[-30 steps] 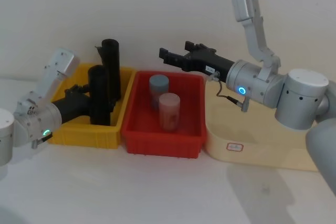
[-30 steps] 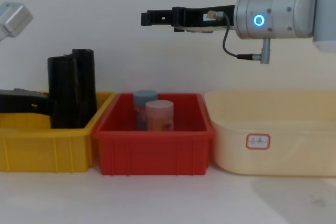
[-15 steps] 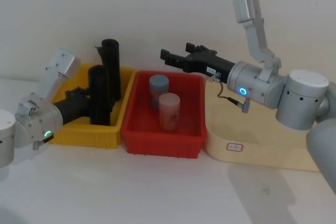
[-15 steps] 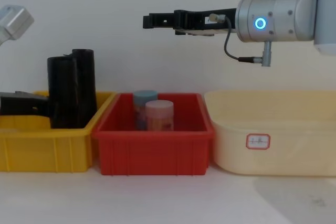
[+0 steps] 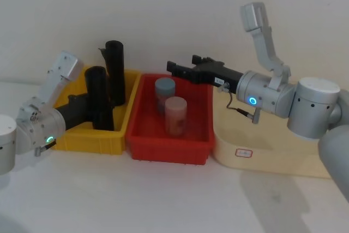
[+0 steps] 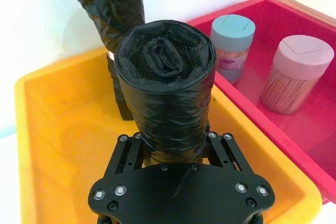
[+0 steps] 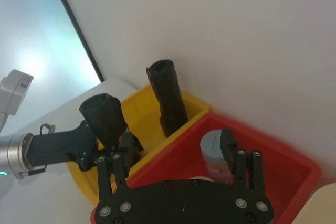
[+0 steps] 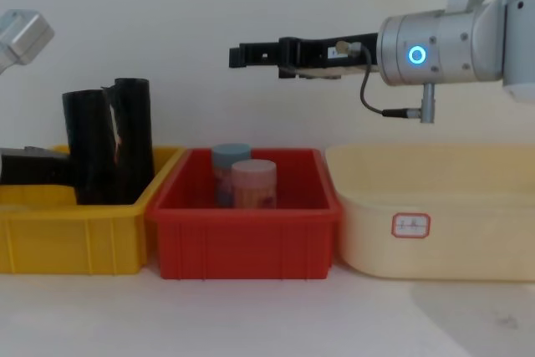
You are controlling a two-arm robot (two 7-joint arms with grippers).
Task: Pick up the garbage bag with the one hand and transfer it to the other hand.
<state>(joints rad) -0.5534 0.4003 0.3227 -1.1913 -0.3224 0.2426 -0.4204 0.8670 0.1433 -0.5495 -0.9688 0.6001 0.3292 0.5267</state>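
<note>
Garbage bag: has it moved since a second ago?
Yes. Held by the left gripper, the garbage bag has shifted left, away from the taller roll standing in the yellow bin.

Nothing can be read for certain: the red-bordered white sticker [image 8: 411, 225] on the cream tub [image 8: 485, 244] carries dark marks (possibly digits) too small to make out, and the white tag [image 5: 220, 82] on the right gripper [image 5: 170, 67] is likewise illegible.
</note>
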